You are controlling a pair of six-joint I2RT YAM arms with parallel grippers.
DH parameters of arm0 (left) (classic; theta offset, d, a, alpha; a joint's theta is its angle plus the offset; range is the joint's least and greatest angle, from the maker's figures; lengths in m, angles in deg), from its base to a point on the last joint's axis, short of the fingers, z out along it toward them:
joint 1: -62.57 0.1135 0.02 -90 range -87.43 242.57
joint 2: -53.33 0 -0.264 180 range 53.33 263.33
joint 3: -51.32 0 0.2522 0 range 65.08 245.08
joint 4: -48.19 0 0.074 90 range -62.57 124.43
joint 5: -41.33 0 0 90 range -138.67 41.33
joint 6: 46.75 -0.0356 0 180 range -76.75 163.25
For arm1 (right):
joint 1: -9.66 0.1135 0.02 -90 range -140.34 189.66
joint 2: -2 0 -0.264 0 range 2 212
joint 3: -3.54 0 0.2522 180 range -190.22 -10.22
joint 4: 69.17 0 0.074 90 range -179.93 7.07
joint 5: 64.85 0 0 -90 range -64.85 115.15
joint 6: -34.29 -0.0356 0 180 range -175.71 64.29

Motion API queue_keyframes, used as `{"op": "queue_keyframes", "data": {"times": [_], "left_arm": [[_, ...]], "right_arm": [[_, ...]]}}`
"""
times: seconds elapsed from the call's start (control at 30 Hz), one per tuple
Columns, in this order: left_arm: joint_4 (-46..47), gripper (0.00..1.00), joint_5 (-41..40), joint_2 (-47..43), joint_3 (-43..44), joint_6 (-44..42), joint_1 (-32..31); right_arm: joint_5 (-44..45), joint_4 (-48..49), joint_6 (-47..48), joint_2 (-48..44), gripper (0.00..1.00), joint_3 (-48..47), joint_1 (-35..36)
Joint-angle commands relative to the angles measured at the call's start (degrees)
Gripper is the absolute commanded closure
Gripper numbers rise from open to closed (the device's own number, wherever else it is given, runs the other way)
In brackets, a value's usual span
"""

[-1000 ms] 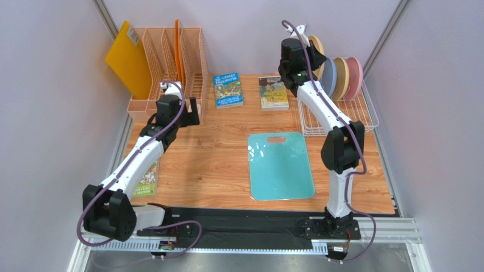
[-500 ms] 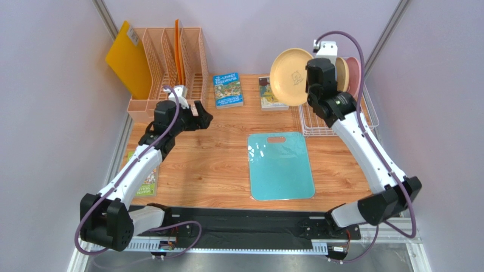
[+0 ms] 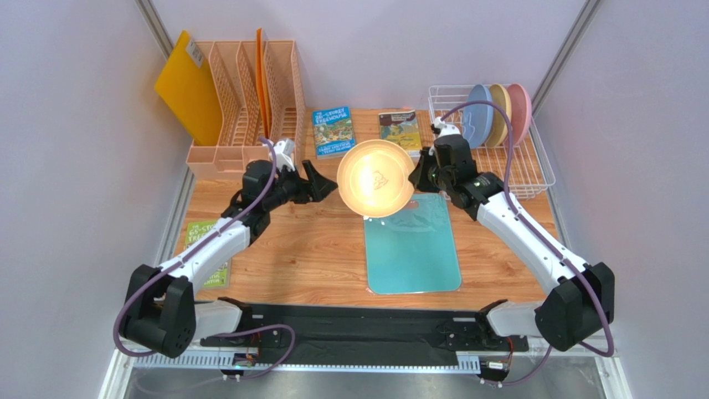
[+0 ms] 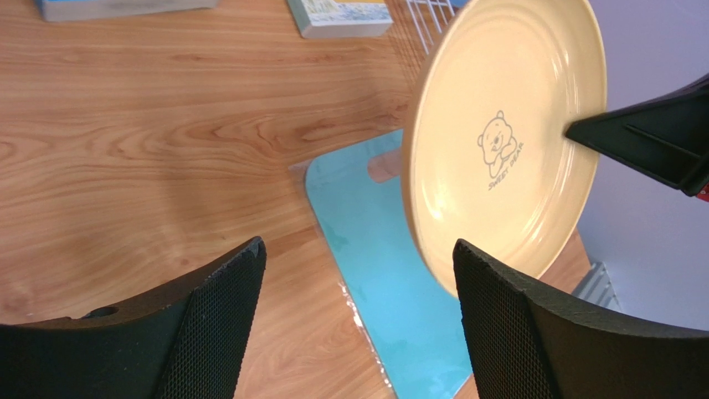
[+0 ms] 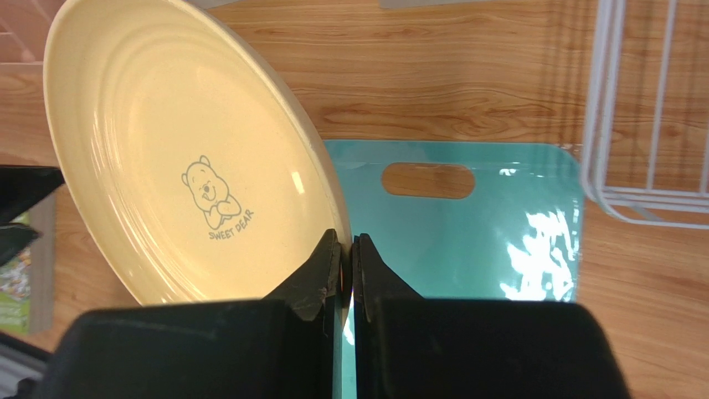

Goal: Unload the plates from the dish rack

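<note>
I work in a robot test cell, not a real kitchen. Plain grey panels point(image 3: 75, 166) on aluminium posts point(image 3: 154, 25) wall in a small wooden table point(image 3: 316, 241) left, right and beyond my left fingers point(image 4: 208, 324). Behind them, my arms are bolted to a black base plate point(image 3: 366, 328). Beyond them stand staged props: a peach file organizer point(image 3: 250, 100), books point(image 3: 334, 131) and a white wire dish rack point(image 3: 524, 170).
</note>
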Motion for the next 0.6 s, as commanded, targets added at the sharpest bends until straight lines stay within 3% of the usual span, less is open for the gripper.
{"op": "queue_keyframes", "data": {"times": [0.0, 0.1, 0.2, 0.3, 0.33, 0.37, 0.4, 0.57], "left_arm": [[7.2, 0.13, 0.4, 1.5, -0.4, 2.3, -2.9], [8.1, 0.16, -0.9, 2.5, -0.2, 2.4, -4.5], [8.8, 0.31, -2.1, 2.7, -0.1, 2.4, -5.4], [8.2, 0.64, -3.6, 2.7, 0.2, 1.7, -6.1], [7.5, 0.85, -4.5, 2.6, 0.3, 1.4, -6.1], [5.7, 0.95, -5.1, 2.5, 0.5, 0.8, -6.1], [4.5, 1.0, -5.8, 2.3, 0.9, 0.4, -6.1], [-5.0, 1.0, -13.2, 0.5, 2.0, -3.8, -6.2]], "right_arm": [[-6.6, 9.4, -4.6, -0.3, 1.0, -0.7, 1.6], [-8.6, 10.8, -5.7, 0.6, 1.0, 0.1, 2.1], [-9.8, 11.4, -6.3, 1.4, 1.0, 0.8, 2.8], [-9.9, 11.5, -6.8, 1.4, 1.0, 1.4, 3.0], [-9.3, 11.4, -6.8, 1.4, 1.0, 1.6, 2.9], [-8.7, 11.2, -6.7, 1.2, 1.0, 1.7, 3.0], [-8.2, 10.9, -6.5, 0.9, 1.0, 1.6, 3.0], [-4.6, 8.0, -5.3, 1.2, 0.93, 0.3, 2.9]]}}
